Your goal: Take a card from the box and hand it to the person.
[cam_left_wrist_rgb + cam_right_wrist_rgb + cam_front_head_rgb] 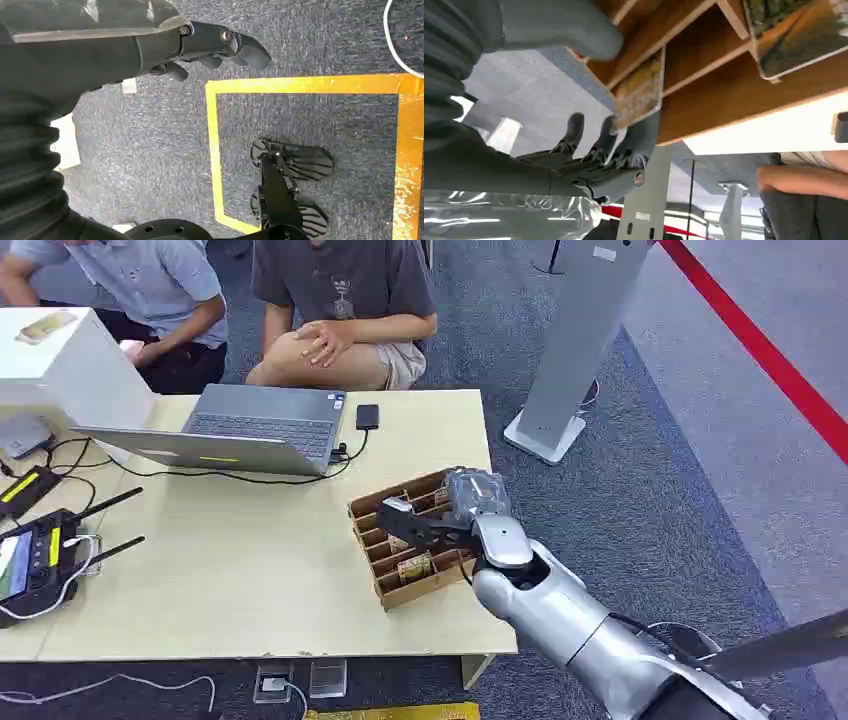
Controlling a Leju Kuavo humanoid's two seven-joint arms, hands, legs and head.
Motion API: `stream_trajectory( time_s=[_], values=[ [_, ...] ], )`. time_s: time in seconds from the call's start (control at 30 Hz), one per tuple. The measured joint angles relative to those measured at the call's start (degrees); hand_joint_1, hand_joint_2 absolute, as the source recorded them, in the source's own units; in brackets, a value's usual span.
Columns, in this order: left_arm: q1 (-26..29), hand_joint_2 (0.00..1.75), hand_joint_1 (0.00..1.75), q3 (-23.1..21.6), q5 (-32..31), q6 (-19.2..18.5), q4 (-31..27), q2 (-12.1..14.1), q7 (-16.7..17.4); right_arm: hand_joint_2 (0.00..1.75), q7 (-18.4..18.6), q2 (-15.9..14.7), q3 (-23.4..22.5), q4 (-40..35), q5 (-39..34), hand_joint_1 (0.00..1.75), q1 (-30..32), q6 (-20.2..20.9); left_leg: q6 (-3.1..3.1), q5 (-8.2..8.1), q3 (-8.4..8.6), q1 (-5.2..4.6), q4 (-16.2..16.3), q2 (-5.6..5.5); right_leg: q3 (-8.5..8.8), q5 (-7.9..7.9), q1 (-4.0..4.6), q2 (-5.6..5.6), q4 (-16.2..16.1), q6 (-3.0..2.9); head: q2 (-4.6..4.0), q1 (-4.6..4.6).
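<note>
The right arm is reaching in from the table's near right corner, its right hand [470, 508] lying over the slotted wooden box [392, 585], dark fingers [415, 523] pointing toward the laptop [262, 426]; in the right wrist view the thumb and fingers are open around a card [640, 90], which is standing on edge in a slot at the box's far end, its long axis running along the divider; another card [414, 566] is sitting in a nearer slot; the left hand [210, 47] is hanging over the carpet, fingers loosely curled, gripping nothing; two people are sitting behind the table [240, 570], one person's hands [322, 341] resting clasped on a knee; a phone [367, 417] is lying beside the laptop.
</note>
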Motion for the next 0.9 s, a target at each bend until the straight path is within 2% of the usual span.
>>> stream_trajectory(
  time_s=[0.13, 0.2, 0.33, 0.47, 0.9],
  values=[
    [0.00, 1.75, 0.00, 0.00, 0.00, 0.00, 0.00, -0.02, 0.00, 1.75, 0.04, 0.00, 0.11, 0.00, -0.15, 1.12, -0.01, 0.13, 0.00, 0.00, 0.01, 0.00, 0.00, 0.00, 0.01, 0.00, 0.00, 0.00, 0.00, 0.00, 0.00, 0.00],
    [0.00, 1.75, 0.00, 0.00, 0.00, 0.00, 0.00, -0.02, 0.02, 1.75, 0.07, 0.00, 0.13, -0.02, -0.35, 1.31, -0.01, 0.24, 0.00, 0.00, 0.02, 0.00, 0.00, 0.00, 0.01, 0.00, 0.00, 0.00, 0.00, 0.00, 0.00, 0.00],
    [0.00, 1.75, 0.00, 0.00, 0.00, 0.00, 0.00, -0.09, 0.11, 1.75, 0.09, 0.00, 0.15, -0.02, -0.53, 1.40, -0.02, 0.24, 0.00, 0.00, 0.03, 0.00, 0.00, 0.01, 0.03, 0.00, 0.00, 0.00, 0.00, 0.00, 0.00, -0.02],
    [0.00, 1.75, 0.00, 0.00, 0.31, 0.02, 0.00, -0.11, 0.17, 1.75, 0.07, 0.00, 0.20, -0.02, -0.55, 1.75, -0.01, 0.17, 0.00, 0.00, 0.04, 0.00, 0.00, 0.01, 0.03, 0.00, 0.00, 0.00, 0.00, 0.00, 0.00, 0.00],
    [0.01, 1.75, 0.00, 0.02, 1.99, 0.72, 0.00, -0.11, -0.26, 1.75, -0.09, 0.02, 0.24, -0.33, -0.66, 1.75, 0.02, -0.18, 0.00, 0.00, 0.06, 0.00, 0.00, 0.01, 0.05, 0.00, 0.00, 0.01, 0.00, 0.00, 0.00, 0.00]
  ],
)
